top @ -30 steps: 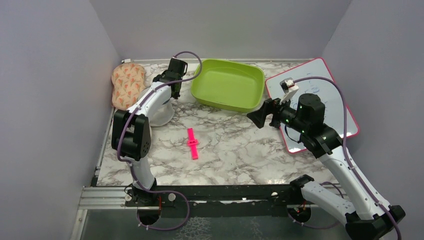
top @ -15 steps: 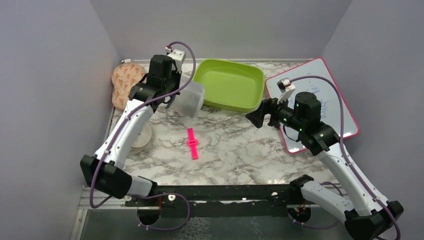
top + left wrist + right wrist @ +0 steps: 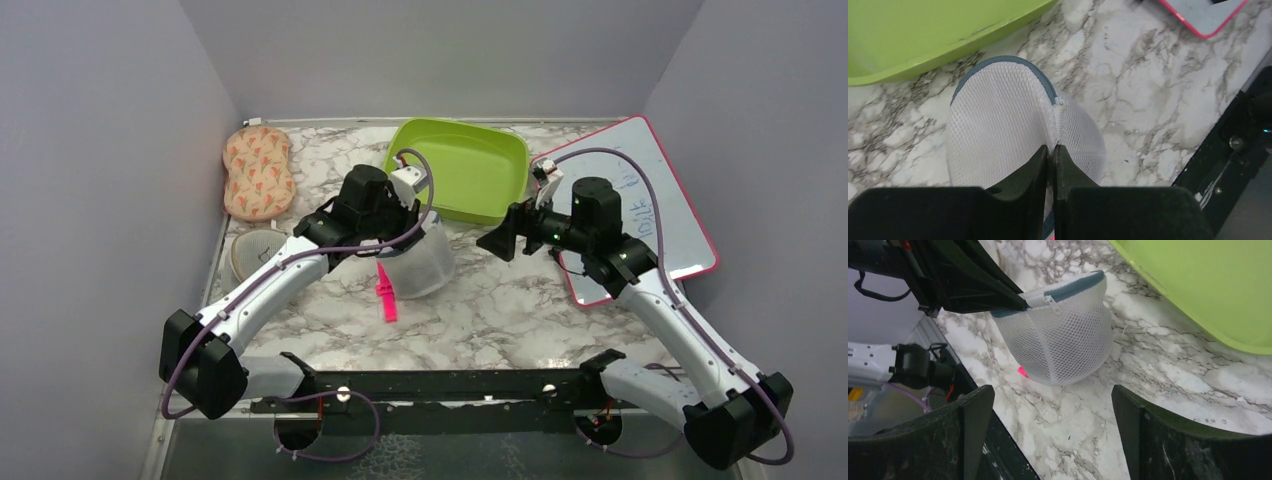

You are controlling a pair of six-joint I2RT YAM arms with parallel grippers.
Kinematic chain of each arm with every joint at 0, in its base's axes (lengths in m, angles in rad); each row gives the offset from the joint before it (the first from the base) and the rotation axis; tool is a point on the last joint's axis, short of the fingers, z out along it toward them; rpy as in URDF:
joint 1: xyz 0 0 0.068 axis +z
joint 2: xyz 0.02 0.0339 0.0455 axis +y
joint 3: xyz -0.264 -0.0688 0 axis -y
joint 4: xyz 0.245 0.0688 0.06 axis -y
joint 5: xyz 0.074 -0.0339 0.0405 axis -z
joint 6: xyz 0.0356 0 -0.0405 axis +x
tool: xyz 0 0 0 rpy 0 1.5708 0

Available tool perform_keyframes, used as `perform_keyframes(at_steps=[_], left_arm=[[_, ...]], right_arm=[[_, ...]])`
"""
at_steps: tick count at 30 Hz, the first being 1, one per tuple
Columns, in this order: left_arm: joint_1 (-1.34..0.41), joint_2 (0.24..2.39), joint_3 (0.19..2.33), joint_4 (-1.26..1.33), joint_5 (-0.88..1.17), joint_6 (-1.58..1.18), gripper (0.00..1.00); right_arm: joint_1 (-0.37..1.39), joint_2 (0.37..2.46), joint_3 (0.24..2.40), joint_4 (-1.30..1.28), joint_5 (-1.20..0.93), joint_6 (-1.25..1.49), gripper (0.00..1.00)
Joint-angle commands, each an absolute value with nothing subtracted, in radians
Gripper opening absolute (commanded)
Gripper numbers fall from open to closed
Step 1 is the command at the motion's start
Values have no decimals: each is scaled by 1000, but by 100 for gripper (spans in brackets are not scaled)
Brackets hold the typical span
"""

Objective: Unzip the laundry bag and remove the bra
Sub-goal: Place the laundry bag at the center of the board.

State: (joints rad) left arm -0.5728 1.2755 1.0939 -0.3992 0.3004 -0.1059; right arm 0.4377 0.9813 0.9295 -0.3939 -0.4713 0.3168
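The laundry bag (image 3: 425, 265), a white see-through mesh dome with a grey-blue zip rim, hangs over the table's middle. My left gripper (image 3: 403, 243) is shut on its rim seam. In the left wrist view the black fingers (image 3: 1040, 165) pinch the mesh just below the zip pull (image 3: 1059, 101) of the bag (image 3: 998, 115). In the right wrist view the bag (image 3: 1063, 335) hangs from the left fingers (image 3: 998, 290), zip closed. My right gripper (image 3: 503, 236) is open and empty, to the right of the bag and apart from it (image 3: 1053, 435). No bra shows through the mesh.
A green tray (image 3: 500, 150) stands behind the bag. A pink clip (image 3: 385, 292) lies beside and partly under the bag. A beige mesh round case (image 3: 255, 250) and a peach patterned pad (image 3: 258, 170) lie at the left. A whiteboard (image 3: 650, 195) lies at the right.
My left arm has carried the bag from the back left to the table's middle, in front of the green tray. My right gripper has shifted a little left toward it.
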Motion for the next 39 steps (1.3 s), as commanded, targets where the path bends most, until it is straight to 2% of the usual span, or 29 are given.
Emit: perform_keyframes(at_steps=[1,10,16,24,34,39], left_arm=[[-616,1257,1083,-237,402,-143,0],[-657,1285,1050,-226,452,-123,0],[-675,1290,1033,-225,463,-115,0],[-706,1284,998,-224,487,-92,0],[-711,1287,993,-227,474,-76,0],[-711,1286,994,-233,470,-72,0]], right_arm=[[443,1066,887,-301,-653,297,82],[442,1160,764,14,-852,188,59],[443,1149,675,264,-866,211,55],[443,1200,680,291,-840,187,39],[443,1246,651,319,-902,166,32],[443,1192,620,282,-806,177,40]])
